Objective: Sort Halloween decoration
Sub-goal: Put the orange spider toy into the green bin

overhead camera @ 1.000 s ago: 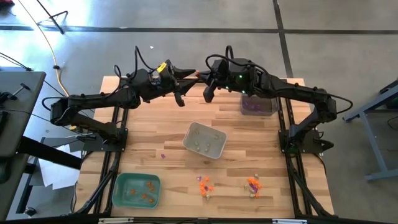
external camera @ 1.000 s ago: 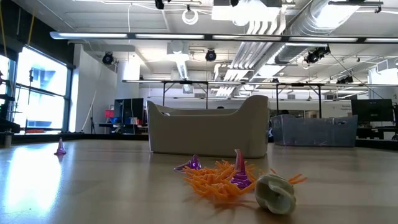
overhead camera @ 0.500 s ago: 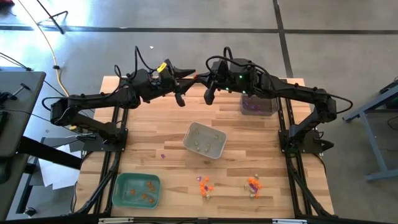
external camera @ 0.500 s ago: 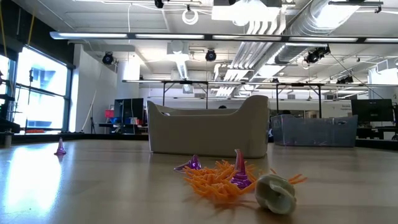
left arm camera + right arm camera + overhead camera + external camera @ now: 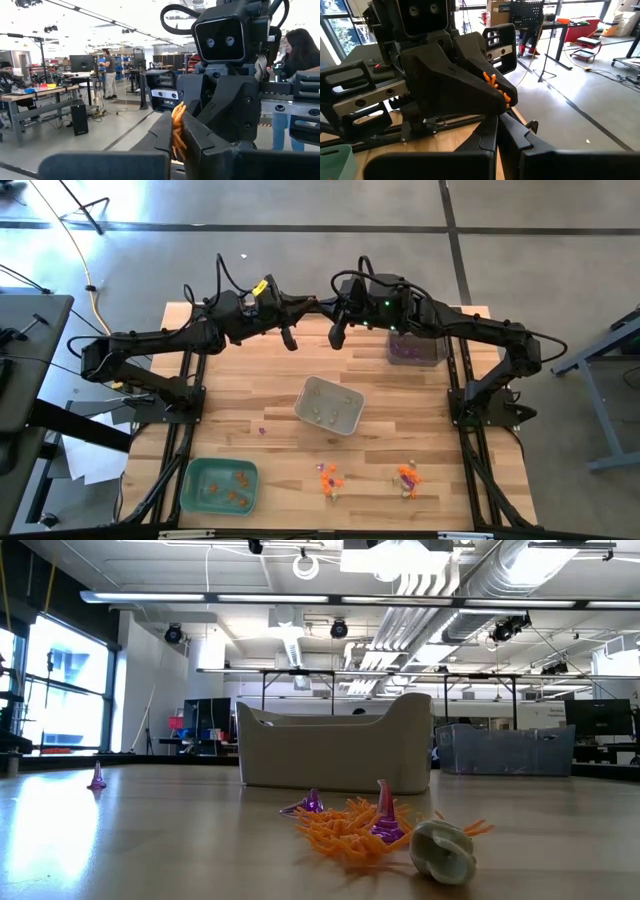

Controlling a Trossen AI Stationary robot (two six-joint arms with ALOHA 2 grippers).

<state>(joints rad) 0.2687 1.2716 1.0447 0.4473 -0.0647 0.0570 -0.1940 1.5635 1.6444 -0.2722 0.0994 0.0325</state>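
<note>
Overhead, the wooden tabletop [image 5: 240, 405] carries three trays and a few scattered trinkets, while both arms meet high above its far edge. The relation that matters is right there: an orange trinket [image 5: 177, 131] sits between the two tools, which face each other nose to nose. The left tool [image 5: 300, 305] has its fingers together, clamped on the orange trinket, as the left wrist view shows the spiky orange piece pinched upright between the two dark fingers. The right tool [image 5: 337, 326] is closed too, just beside the left one, and I judge it still holds the trinket too; in the right wrist view the orange legs poke out of the other arm's fingertips.

From the left tool, the green tray [image 5: 220, 485] with orange bits in it lies far toward the near left corner, on that arm's own side. The pale tray [image 5: 328, 406] is at the middle, and the grey tray [image 5: 417, 350] with purple pieces sits under the right arm. So the left arm looks the natural one to carry the piece.

The trinket is small, bright orange and many-legged, soft-looking. More orange, purple and whitish ones [image 5: 385, 828] lie loose near the front edge.
</note>
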